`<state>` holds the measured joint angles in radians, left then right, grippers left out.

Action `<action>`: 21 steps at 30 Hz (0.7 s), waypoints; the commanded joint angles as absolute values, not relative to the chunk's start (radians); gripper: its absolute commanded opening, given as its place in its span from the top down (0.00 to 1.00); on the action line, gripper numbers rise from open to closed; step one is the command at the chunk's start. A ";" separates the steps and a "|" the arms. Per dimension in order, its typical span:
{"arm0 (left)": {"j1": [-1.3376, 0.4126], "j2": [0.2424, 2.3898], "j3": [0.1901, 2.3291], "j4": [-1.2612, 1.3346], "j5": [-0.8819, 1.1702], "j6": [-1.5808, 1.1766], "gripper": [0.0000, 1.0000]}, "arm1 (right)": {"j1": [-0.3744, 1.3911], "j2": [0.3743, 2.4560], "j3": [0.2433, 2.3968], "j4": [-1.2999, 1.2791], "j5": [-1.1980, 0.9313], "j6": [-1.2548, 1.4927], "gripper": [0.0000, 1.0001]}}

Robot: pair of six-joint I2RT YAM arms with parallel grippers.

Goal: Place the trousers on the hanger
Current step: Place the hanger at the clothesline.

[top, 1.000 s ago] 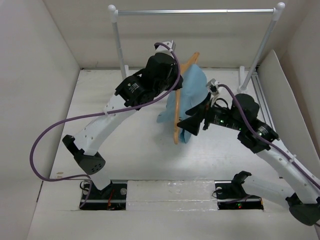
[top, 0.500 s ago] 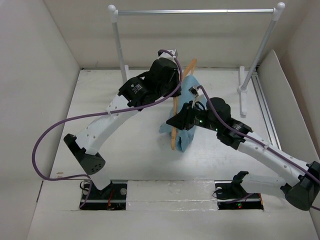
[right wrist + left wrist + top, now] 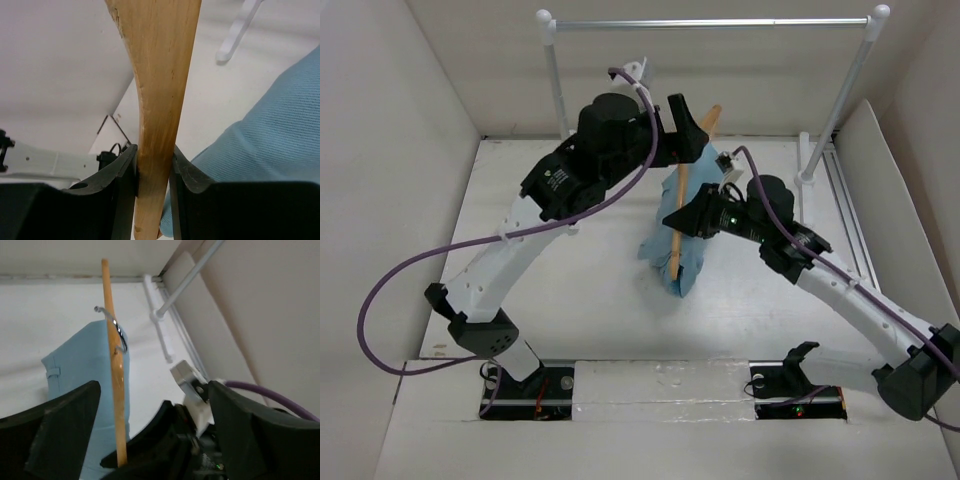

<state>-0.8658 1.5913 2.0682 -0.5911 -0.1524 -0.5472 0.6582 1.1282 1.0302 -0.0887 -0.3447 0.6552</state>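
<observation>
The wooden hanger [image 3: 692, 190] stands tilted and nearly on end above the table, and the light blue trousers [image 3: 682, 250] hang folded over it down to the table. My right gripper [image 3: 680, 222] is shut on the hanger's wooden arm [image 3: 160, 100]; both pads press the wood, with the trousers [image 3: 272, 135] just to the right. My left gripper [image 3: 692, 132] is open near the hanger's upper end. In the left wrist view its fingers [image 3: 60, 430] stand wide apart on either side of the hanger [image 3: 114, 375], touching neither it nor the metal hook [image 3: 118, 332].
The white-and-silver clothes rail [image 3: 710, 22] spans the back, with posts at the left [image 3: 560, 100] and right [image 3: 835, 110]. White walls enclose the table, and a slanted panel [image 3: 885, 170] stands at the right. A purple cable [image 3: 440, 255] loops off the left arm.
My right gripper moved in and shut on the hanger's wooden arm. My left gripper opened, let go of the hanger and drew back up.
</observation>
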 commanded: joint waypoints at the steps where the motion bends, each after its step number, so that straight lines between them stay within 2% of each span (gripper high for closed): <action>1: -0.859 1.497 2.184 -0.506 -0.114 -0.529 0.12 | 0.575 1.129 1.178 0.149 -0.417 0.634 1.00; 2: -0.859 1.477 2.193 -0.499 -0.101 -0.525 0.01 | 0.560 1.140 1.192 0.149 -0.422 0.634 1.00; 8: -0.859 1.343 2.146 -0.462 -0.162 -0.497 0.01 | 0.405 1.192 1.279 0.166 -0.492 0.638 1.00; 15: -0.859 1.210 1.832 -0.518 -0.302 -0.485 0.01 | 0.115 1.279 1.359 0.290 -0.667 0.745 1.00; 21: -0.859 1.105 1.563 -0.497 -0.302 -0.544 0.01 | -0.063 1.341 1.440 0.344 -0.721 0.802 1.00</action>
